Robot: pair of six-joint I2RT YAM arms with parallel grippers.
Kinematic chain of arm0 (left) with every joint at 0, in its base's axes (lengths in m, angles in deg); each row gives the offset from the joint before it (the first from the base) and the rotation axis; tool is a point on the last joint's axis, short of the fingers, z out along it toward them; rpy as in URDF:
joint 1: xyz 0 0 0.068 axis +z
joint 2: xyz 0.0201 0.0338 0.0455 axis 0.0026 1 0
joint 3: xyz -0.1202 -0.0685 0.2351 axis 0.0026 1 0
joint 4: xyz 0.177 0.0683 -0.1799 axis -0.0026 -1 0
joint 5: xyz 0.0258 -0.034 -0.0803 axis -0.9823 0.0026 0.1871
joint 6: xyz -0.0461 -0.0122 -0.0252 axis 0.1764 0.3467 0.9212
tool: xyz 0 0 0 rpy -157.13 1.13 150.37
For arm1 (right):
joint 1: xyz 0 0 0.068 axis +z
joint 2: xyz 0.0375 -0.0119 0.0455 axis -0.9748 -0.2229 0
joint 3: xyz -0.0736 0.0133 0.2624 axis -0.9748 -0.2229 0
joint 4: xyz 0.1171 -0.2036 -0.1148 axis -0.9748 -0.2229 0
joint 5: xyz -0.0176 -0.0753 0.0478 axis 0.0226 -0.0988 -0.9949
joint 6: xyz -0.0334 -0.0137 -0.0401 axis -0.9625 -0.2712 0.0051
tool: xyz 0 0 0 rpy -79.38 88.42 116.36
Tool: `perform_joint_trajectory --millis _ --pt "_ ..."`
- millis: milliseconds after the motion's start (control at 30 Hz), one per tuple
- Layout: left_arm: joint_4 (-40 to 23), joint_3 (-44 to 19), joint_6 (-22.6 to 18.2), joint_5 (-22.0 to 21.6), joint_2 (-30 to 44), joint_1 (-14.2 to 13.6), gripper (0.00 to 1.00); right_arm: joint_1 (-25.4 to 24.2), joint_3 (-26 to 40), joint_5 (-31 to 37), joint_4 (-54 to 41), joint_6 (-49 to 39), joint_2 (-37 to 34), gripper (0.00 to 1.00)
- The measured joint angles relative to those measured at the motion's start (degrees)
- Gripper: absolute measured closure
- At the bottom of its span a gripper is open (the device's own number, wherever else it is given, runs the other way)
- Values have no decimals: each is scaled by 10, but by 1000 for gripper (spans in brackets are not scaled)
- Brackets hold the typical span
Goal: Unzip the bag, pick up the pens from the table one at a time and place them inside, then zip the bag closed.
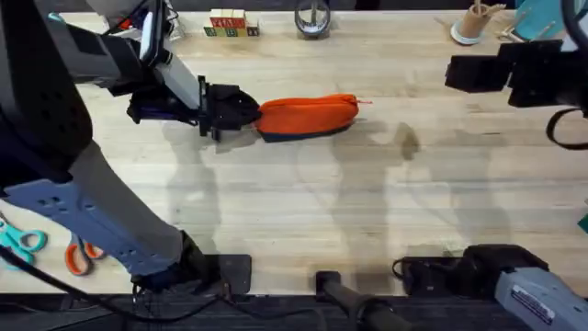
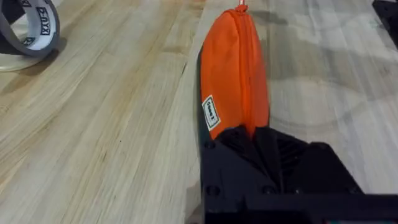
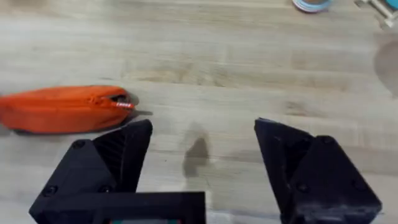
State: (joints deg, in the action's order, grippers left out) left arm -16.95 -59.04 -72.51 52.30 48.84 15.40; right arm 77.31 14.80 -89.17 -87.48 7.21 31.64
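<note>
Orange bag [image 1: 308, 116] lying lengthwise on the table [image 1: 303, 211], toward the far half, a little left of centre, dark underside showing along its near edge. Zipper running along the top seam, looking drawn closed, with the small pull [image 3: 124, 105] poking out at the end farthest from the left arm.

Left gripper [image 1: 246, 114] reaching in from the left and clamped on the bag's near end — seen from the left wrist, black fingers [image 2: 249, 146] pressed against the orange fabric, the pouch stretching straight away from them, a small white label [image 2: 211, 112] on its side.

Right gripper [image 3: 202, 146] held above bare wood, well apart from the bag, fingers spread wide with nothing between them. From the right wrist, the bag's pull end just beyond the one black finger [image 3: 127, 149], not touching. In the overhead view, the right arm's dark bulk [image 1: 514, 69] up at the far right.

Roll of tape [image 2: 28, 28] beyond the bag, apart from it. Two pairs of scissors — teal [image 1: 23, 241] and orange [image 1: 81, 256] — at the near left edge. Lettered blocks [image 1: 230, 23] and the roll of tape [image 1: 312, 18] along the far edge.
</note>
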Motion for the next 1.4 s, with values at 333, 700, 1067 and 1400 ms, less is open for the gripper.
perform_joint_trajectory --millis 333,700,1067,1400 --pt "0 0 0 0 0 0 959 0 0 -56 0 -106 0 5" --pt "0 0 0 0 0 0 959 0 14 -64 -2 -158 -23 7" --pt "0 0 0 0 0 0 959 0 90 -91 -17 -181 -138 7" --pt "0 0 0 0 0 0 959 0 173 -184 -82 -229 -235 7"
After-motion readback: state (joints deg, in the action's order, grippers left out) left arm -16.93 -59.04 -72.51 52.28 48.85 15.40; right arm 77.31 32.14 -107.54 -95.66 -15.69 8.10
